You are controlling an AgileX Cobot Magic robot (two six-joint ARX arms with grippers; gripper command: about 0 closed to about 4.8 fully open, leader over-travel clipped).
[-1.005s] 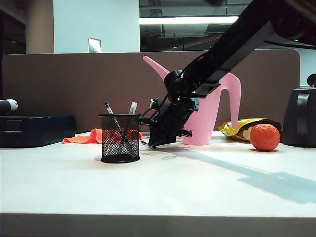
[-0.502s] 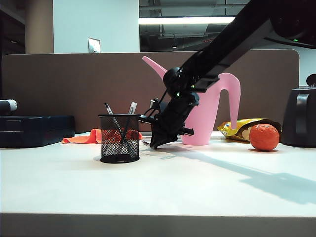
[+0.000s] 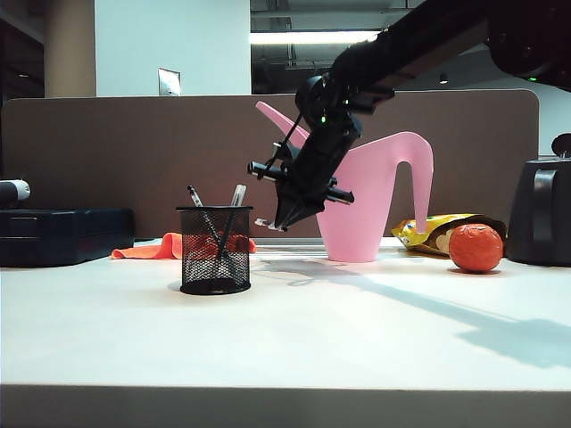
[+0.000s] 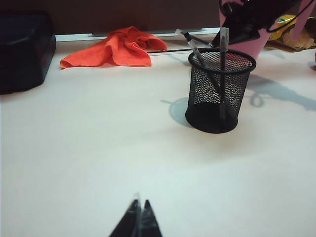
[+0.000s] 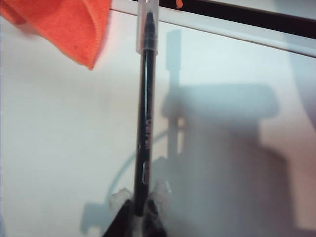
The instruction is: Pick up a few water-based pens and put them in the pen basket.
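One pen (image 5: 145, 103) sticks out from the right gripper's (image 5: 140, 210) clamped fingers; left gripper's (image 4: 139, 217) fingers closed, empty.

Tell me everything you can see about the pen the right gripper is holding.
The pen is thin and straight, with a dark barrel bearing pale print and a clear cap over a dark tip. It looks like plastic. The right gripper, shut on one end, holds it clear of the white table, up beside the pen basket. Nothing else touches it.
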